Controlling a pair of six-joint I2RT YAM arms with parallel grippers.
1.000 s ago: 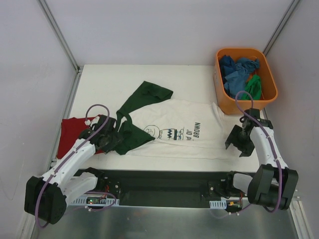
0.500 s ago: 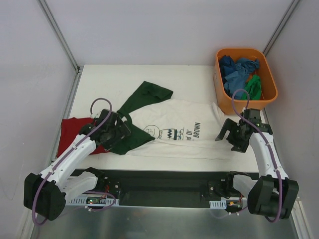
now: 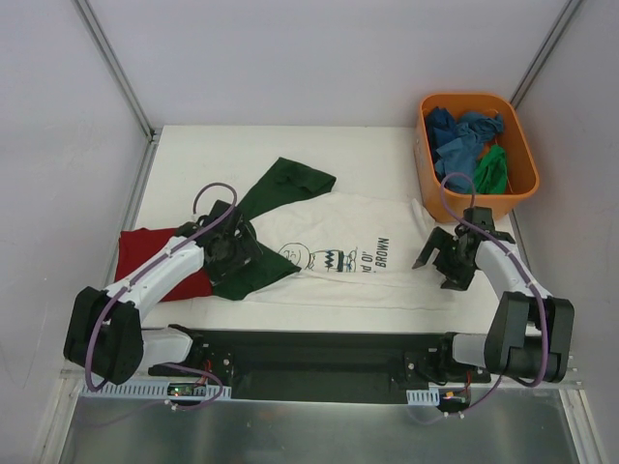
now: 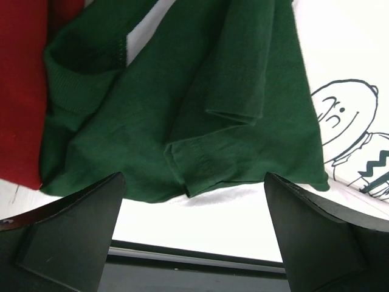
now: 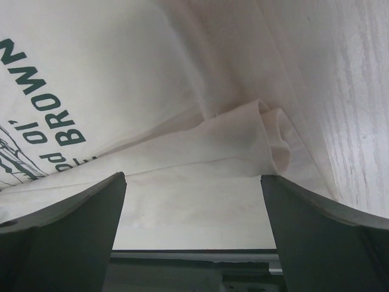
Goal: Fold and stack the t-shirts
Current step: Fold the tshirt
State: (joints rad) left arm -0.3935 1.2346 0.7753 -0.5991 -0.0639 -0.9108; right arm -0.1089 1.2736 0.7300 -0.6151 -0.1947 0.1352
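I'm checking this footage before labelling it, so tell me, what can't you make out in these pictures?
- dark red t-shirt: in the top view the left arm covers its right part; in the left wrist view the left edge cuts it.
- cartoon print: in the top view the lettering is too small to read fully; in both wrist views the frame edges cut it.
- cloths in the orange tub: top view, bunched together, count unclear.

We count three shirts on the table (image 3: 213,155): one white shirt (image 3: 358,256) at centre, one dark green shirt over its left part, one red shirt (image 3: 145,256) at 9 o'clock. One tub (image 3: 455,208) at 2 o'clock, holding one blue bundle (image 3: 459,135) and one green piece (image 3: 495,169); shirt count inside unclear. Two grippers: left gripper (image 3: 235,253), right gripper (image 3: 438,268).
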